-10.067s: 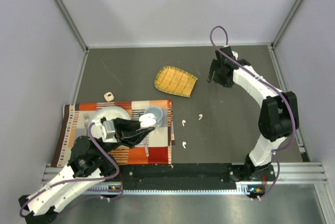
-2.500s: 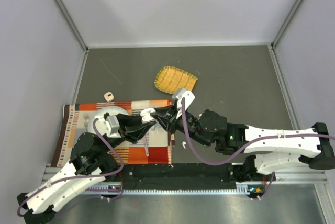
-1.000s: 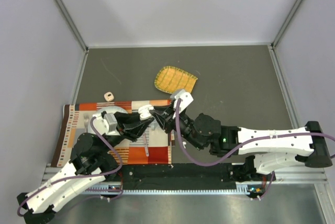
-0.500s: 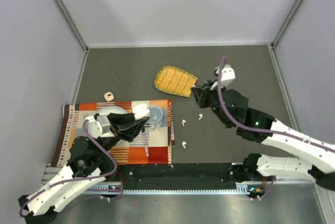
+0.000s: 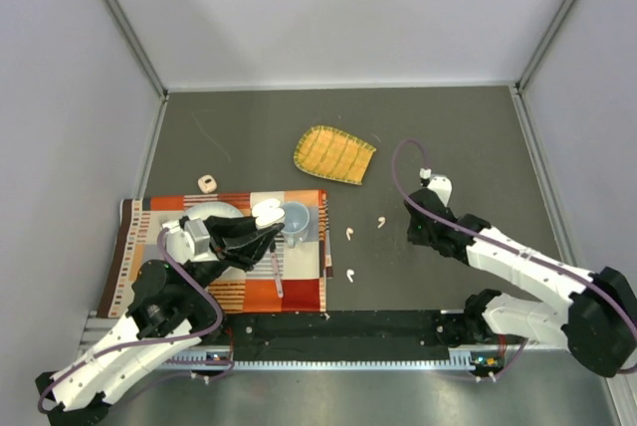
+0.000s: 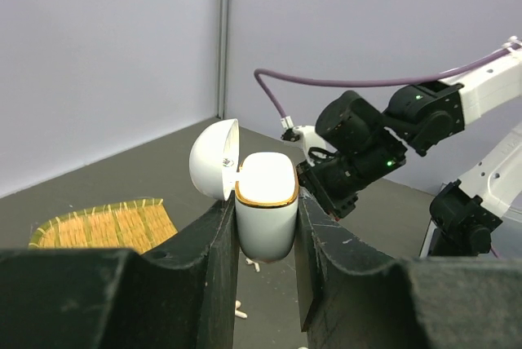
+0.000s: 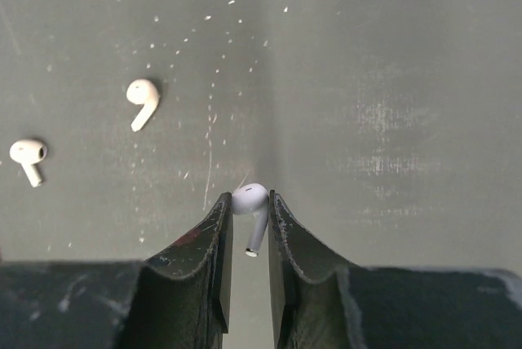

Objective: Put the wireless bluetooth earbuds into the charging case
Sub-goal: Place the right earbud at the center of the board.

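top view: woven yellow mat (image 5: 334,154) at 12 o'clock of three loose earbuds (image 5: 349,233) on the grey table (image 5: 458,137); blue cup (image 5: 295,219) on the checked cloth (image 5: 289,287) at their 9 o'clock. left gripper (image 6: 265,231) clamps the open charging case (image 6: 265,210), lid up. right gripper (image 7: 247,227), jaws nearly closed, pinches one earbud (image 7: 251,206) over bare table.

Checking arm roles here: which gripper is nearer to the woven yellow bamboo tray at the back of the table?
Right. The right gripper sits right of and nearer than the woven yellow bamboo tray, pinching a white earbud. The left gripper is farther off, over the placemat, holding the open white charging case.
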